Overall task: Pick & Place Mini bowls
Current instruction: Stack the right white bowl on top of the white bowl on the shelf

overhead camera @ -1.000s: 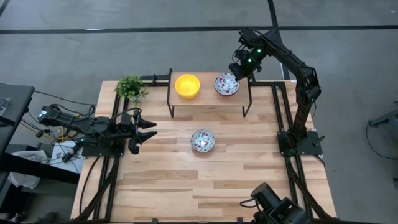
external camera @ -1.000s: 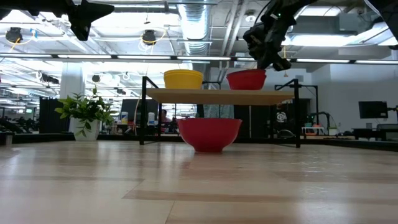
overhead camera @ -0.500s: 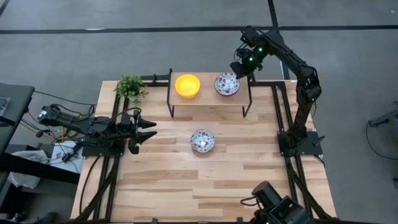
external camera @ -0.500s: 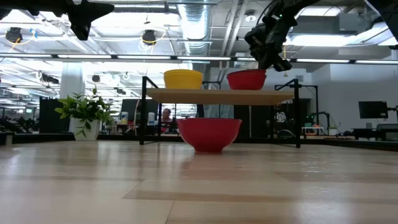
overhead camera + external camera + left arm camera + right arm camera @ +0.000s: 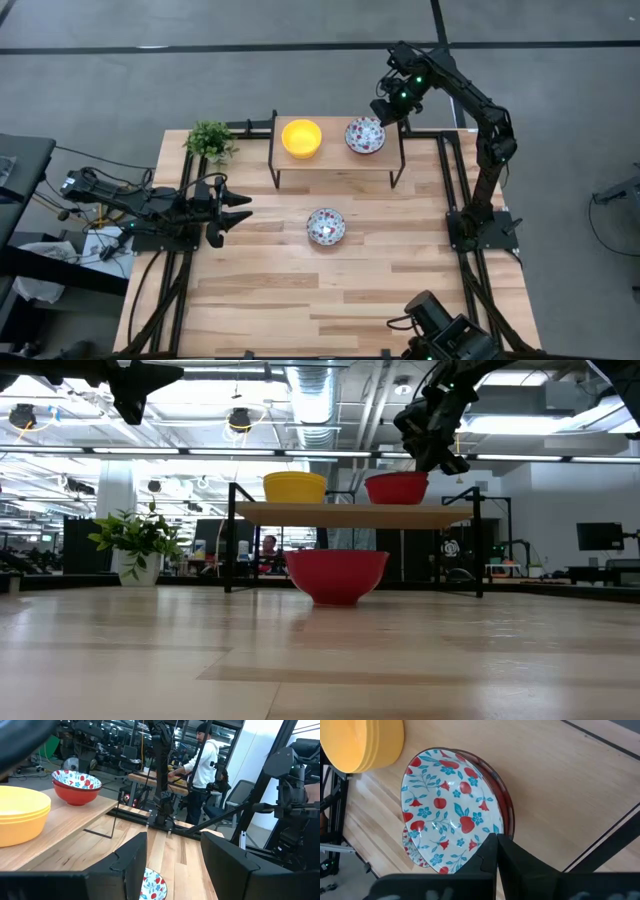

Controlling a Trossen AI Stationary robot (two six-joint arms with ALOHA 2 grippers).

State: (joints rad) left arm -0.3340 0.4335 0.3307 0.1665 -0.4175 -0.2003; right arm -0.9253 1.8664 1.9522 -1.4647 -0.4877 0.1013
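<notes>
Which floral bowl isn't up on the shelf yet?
The floral bowl alone on the tabletop, in front of the shelf. The other floral stack sits on the shelf beside the yellow bowls.

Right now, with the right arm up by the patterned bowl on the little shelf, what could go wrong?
1. The right claw, shut, hovers at the rim of the white floral bowl on the raised wooden shelf; a low pass could nudge that bowl.
2. That bowl sits near the shelf's right end, so a push might tip it off.
3. Another floral bowl lies on the wooden table below; a falling bowl could strike it.
</notes>
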